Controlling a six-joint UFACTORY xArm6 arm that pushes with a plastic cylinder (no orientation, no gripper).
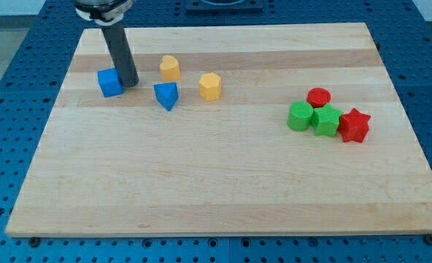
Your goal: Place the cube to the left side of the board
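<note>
Blue plastic cube (109, 82) is sitting near the upper left part of the pale wooden table (223, 183), close to the view's left edge of the board. My tip (130, 84), the lower end of the straight dark rod (120, 52), is resting just at the cube's right side, touching it or nearly so; the small gap cannot be made out. No jaws are showing on this arm, only the rod, so nothing is being held.

To the view's right of my tip, a blue plastic block with a pointed, wedge-like shape (166, 95) is lying near, a little lower in the view. Above it, a yellow plastic block with a rounded top (170, 68) is standing apart, and further right a yellow plastic hexagonal block (210, 86) is sitting by itself.

Well apart, toward the view's right, four blocks are clustering together: a green plastic rounded block (300, 116), a green plastic angular block (326, 120) touching it, a red plastic cylinder (319, 96) just behind the two, and a red plastic star (354, 125) pressing against the angular green one.

No readable writing or labels are showing on any block or on the table.
</note>
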